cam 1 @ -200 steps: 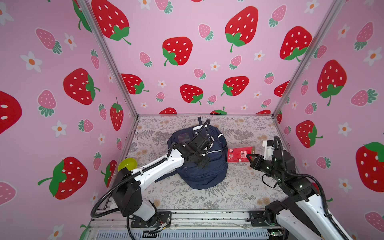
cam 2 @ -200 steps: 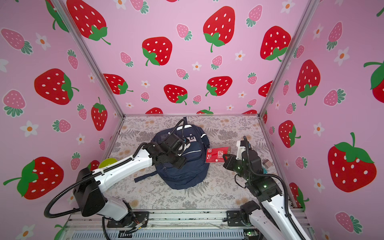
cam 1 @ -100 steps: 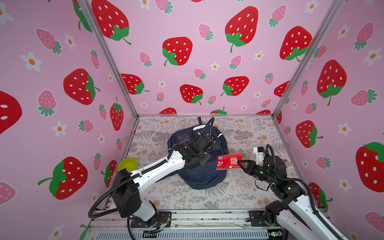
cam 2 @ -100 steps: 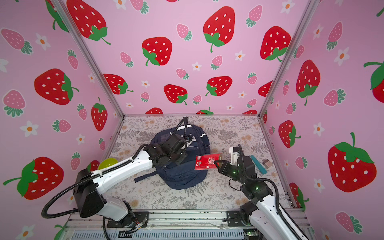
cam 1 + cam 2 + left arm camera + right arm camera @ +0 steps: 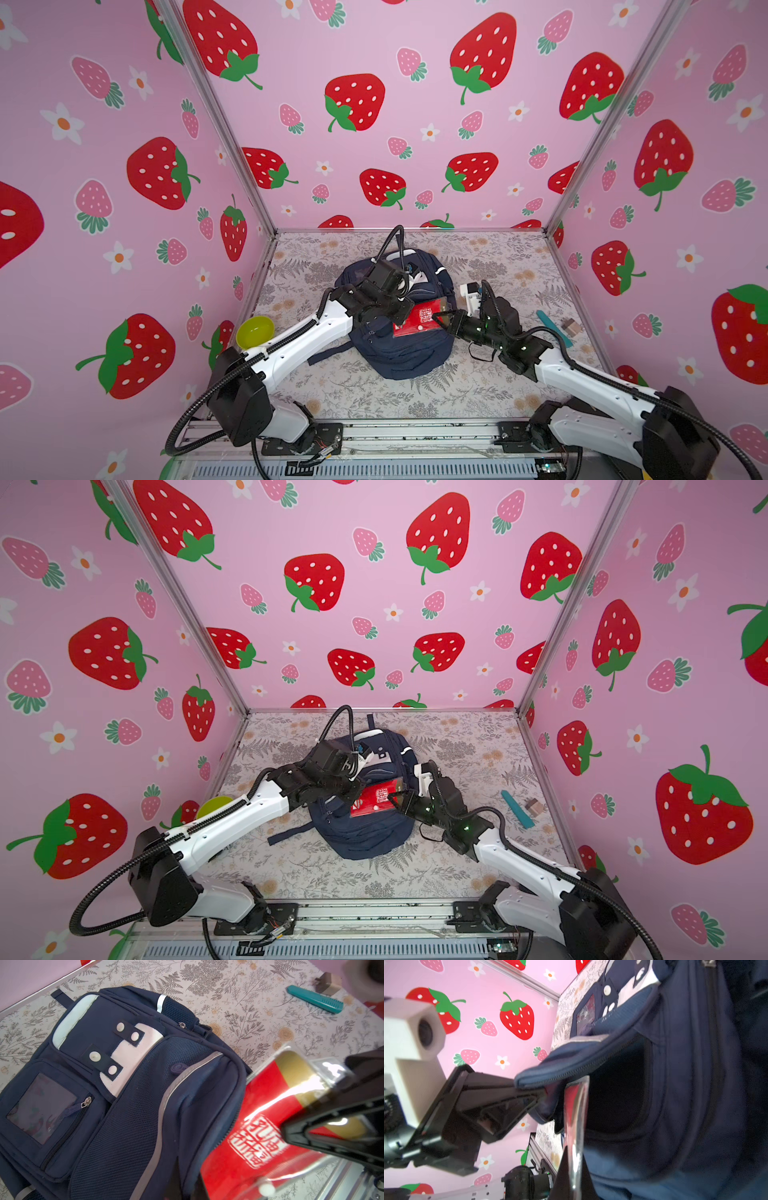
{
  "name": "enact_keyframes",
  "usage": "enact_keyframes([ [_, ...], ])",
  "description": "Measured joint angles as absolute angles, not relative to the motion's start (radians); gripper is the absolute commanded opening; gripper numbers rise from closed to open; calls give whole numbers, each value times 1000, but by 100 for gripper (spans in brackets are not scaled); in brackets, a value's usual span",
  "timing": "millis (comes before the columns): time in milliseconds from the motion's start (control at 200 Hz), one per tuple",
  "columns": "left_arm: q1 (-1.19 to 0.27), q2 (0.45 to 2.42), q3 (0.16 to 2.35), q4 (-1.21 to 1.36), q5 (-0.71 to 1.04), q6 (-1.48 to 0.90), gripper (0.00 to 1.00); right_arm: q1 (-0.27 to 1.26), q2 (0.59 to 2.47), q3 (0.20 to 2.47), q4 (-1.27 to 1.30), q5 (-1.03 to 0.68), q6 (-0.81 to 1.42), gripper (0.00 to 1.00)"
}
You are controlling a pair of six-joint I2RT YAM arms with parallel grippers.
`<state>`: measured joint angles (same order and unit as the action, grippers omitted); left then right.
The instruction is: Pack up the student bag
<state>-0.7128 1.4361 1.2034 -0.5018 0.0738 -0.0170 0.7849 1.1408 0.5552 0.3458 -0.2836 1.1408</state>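
The navy student bag (image 5: 399,353) (image 5: 365,837) lies on its back mid-table, front pockets up (image 5: 124,1105). My left gripper (image 5: 404,316) (image 5: 354,792) is shut on the zip edge of a pocket flap (image 5: 571,1068) and holds it up, so a dark opening (image 5: 618,1088) shows. My right gripper (image 5: 436,320) (image 5: 392,802) is shut on a red packet in a clear sleeve (image 5: 419,324) (image 5: 249,1136). The packet is at the mouth of that opening and shows edge-on in the right wrist view (image 5: 574,1105).
A yellow-green bowl (image 5: 254,331) (image 5: 214,806) sits by the left wall. A teal comb-like bar (image 5: 552,328) (image 5: 314,999) and a small brown block (image 5: 571,326) (image 5: 328,986) lie near the right wall. Pink walls close three sides.
My right gripper carried the red packet left from the table onto the bag. My left gripper closed on the pocket flap and pulled it up.
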Motion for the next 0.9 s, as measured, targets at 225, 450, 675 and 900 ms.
enact_keyframes([
  [225, -701, 1417, 1169, -456, 99, -31, 0, 816, 1341, 623, 488, -274, 1174, 0],
  [450, -701, 1386, 1139, -444, 125, -30, 0, 839, 1504, 709, 525, -227, 1170, 43],
  [675, -701, 1383, 1135, -438, 124, -30, 0, 859, 1468, 732, 424, -134, 1126, 45],
  [900, -700, 1361, 1124, -439, 120, -30, 0, 891, 1386, 696, 374, -74, 1105, 9],
])
